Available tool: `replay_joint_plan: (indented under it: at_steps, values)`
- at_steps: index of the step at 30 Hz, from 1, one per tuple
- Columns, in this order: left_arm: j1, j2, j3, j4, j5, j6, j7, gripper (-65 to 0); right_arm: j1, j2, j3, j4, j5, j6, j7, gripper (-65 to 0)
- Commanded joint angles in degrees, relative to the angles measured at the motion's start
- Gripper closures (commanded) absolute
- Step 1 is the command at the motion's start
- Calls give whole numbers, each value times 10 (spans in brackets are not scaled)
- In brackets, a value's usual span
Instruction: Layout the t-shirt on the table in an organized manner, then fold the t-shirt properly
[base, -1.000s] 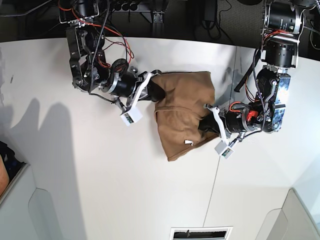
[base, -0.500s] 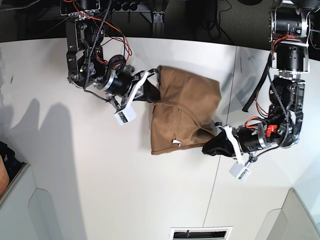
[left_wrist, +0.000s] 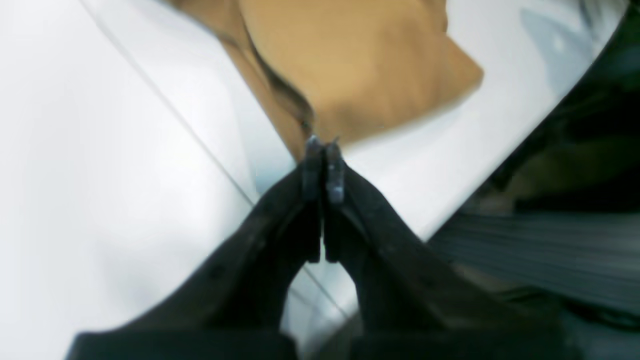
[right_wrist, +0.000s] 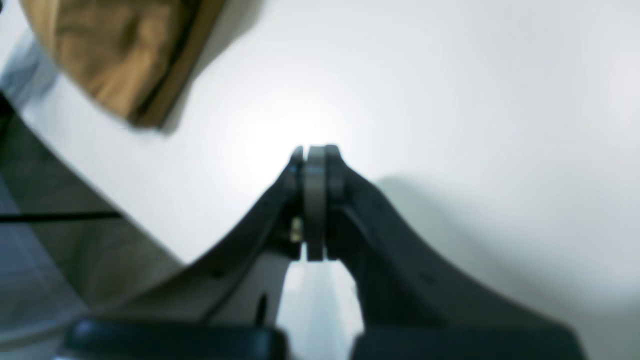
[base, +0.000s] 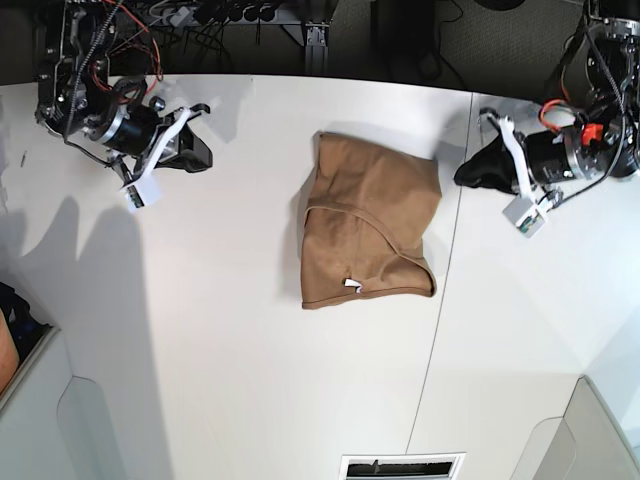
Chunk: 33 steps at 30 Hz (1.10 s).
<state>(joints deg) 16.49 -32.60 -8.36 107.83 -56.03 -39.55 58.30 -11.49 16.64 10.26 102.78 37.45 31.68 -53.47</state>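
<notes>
The tan-brown t-shirt lies folded in a compact bundle at the middle of the white table, its small white tag near the front edge. My left gripper is shut and empty, a short way to the shirt's right, across the dark seam. In the left wrist view its fingertips point at the t-shirt. My right gripper is shut and empty, well off to the shirt's left. The right wrist view has this gripper over bare table, with the t-shirt at the upper left.
The table's back edge runs behind both arms, with cables and dark equipment beyond it. A white vent slot sits at the front edge. Grey panels stand at the lower corners.
Both grippers have let go of the t-shirt and pulled away to the sides, the right arm far left and the left arm up and right. The shirt now rests folded on the table.
</notes>
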Motion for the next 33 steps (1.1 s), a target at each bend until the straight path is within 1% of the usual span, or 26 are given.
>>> replay_joint_plan:
  at_steps: [1, 7, 9, 12, 14, 16, 19, 22, 25, 27, 30, 33]
  values:
    - [26, -8, -15, 28, -10, -4, -5, 0, -16, 14, 12, 25, 17, 7, 7, 0]
    - [193, -5, -73, 123, 7, -4, -2, 0, -128, 53, 40, 116, 50, 7, 4, 0]
    - [246, 1, -83, 136, 23, -4, -2, 0, -166, 57, 40, 139, 56, 7, -6, 0]
    - [318, 8, -81, 136, 53, -4, -2, 0, -218, 57, 39, 144, 81, 12, -40, 0]
    - [360, 9, -77, 136, 71, -4, -2, 0, -252, 57, 35, 144, 82, 16, -56, 0]
    - [388, 9, -68, 136, 86, -4, -2, 0, -284, 57, 30, 144, 82, 17, -69, 0]
    - [415, 8, -38, 125, 131, -4, -2, 0, -336, 57, 20, 144, 74, 16, -70, 0]
    - [415, 8, 14, 81, 183, -4, -4, 0, -384, 52, 5, 140, 30, 13, -70, 0]
    - [387, 9, 72, 11, 209, -4, -9, 0, -407, 45, -21, 120, -19, 8, -70, 0]
    - [362, 9, 112, -43, 235, -4, -15, 0, -408, 43, -42, 96, -60, -9, -70, 0]
    - [311, 11, 171, -128, 283, 28, -45, 0, -402, 43, -71, 47, -104, -32, -68, 0]
    - [245, 22, 225, -210, 318, 72, -44, 0, -374, 43, -95, -22, -121, -57, -73, 0]
